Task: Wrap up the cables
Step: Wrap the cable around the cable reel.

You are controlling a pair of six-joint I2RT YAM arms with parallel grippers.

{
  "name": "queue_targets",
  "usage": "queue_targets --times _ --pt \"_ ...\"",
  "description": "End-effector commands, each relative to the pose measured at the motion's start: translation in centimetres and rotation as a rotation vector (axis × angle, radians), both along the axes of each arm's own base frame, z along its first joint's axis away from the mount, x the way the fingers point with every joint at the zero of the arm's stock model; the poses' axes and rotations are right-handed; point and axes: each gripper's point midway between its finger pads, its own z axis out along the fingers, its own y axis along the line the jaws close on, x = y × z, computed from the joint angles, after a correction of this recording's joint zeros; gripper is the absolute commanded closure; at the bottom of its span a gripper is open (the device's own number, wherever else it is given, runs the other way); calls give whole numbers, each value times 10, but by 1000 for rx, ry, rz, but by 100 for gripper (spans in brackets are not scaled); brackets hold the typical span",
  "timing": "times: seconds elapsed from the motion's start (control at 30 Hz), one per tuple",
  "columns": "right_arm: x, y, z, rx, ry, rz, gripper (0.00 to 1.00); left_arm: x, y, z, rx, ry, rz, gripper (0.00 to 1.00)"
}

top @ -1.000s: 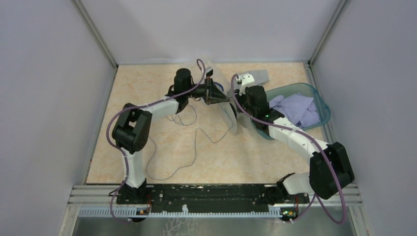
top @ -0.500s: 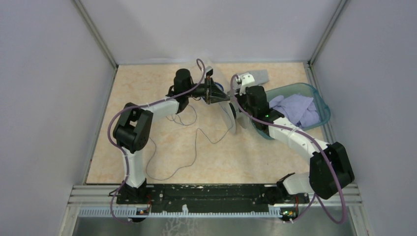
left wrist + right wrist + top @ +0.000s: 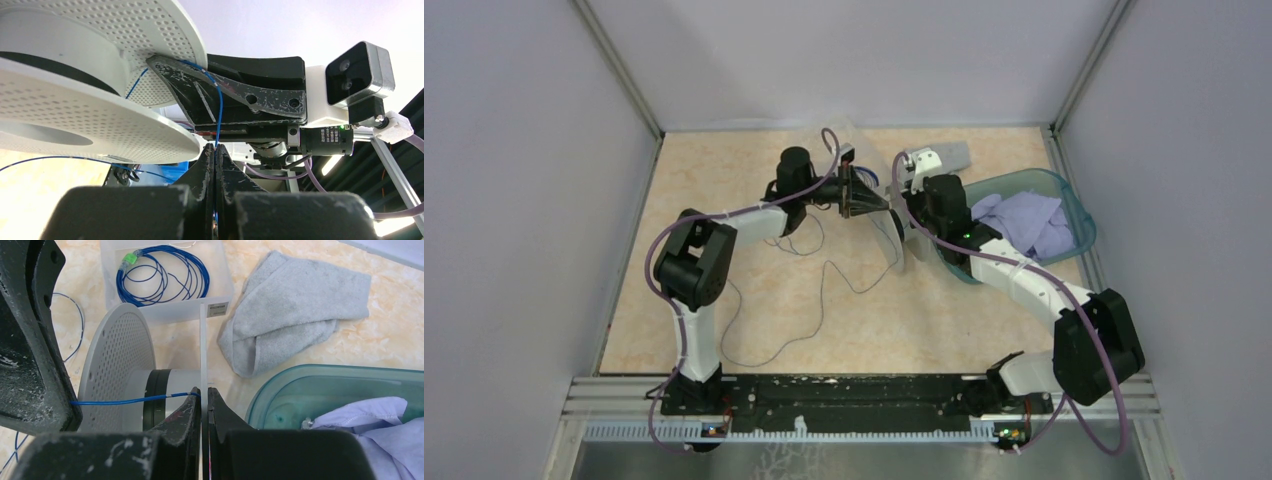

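A pale grey perforated spool (image 3: 896, 238) stands on edge at mid-table. My right gripper (image 3: 204, 392) is shut on the thin edge of one of its flanges, the hub (image 3: 175, 385) just to the left. The cable (image 3: 218, 115), a thin dark bluish wire, runs from the spool (image 3: 90, 115) into my left gripper (image 3: 215, 150), which is shut on it. In the top view the left gripper (image 3: 864, 195) sits close beside the right gripper (image 3: 902, 215). The cable's loose length (image 3: 824, 290) snakes over the table toward the left arm's base.
A clear box holding a bright blue wire coil (image 3: 165, 275) sits behind the spool. A grey towel (image 3: 295, 305) lies at its right. A teal tub (image 3: 1079, 215) with purple cloth (image 3: 1024, 220) stands on the right, close under the right arm.
My right gripper's jaws have closed onto the spool's flange. The left gripper, still shut on the cable, has shifted slightly toward the front.
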Motion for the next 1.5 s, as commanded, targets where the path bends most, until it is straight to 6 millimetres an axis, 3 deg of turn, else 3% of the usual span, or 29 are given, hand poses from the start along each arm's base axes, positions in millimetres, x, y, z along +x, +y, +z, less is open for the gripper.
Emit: queue_targets --times 0.0,0.43,0.57,0.7,0.8,0.93,1.03,1.13,1.3,1.47 --pt "5 1 15 6 -68 6 97 7 8 -2 -9 -9 34 100" --pt "5 2 9 27 -38 94 99 23 29 -12 45 -37 85 100" --pt "4 5 15 34 -32 137 100 30 28 -5 70 -123 74 100" --pt "-1 14 29 27 -23 208 100 37 29 14 64 -245 61 79" --pt "-4 18 45 7 -25 255 100 43 39 35 38 -346 54 62" --pt "-10 15 74 -23 -45 280 100 50 69 58 25 -489 70 29" --pt "-12 7 104 -43 -74 268 100 50 97 66 41 -652 97 15" --pt "-15 -2 137 -50 -105 239 100 42 113 59 102 -851 85 12" --pt "-24 -6 185 -16 -117 223 100 9 120 36 139 -1161 -22 11" --pt "-33 -3 218 35 -121 236 100 -14 123 -6 225 -1477 -209 11"
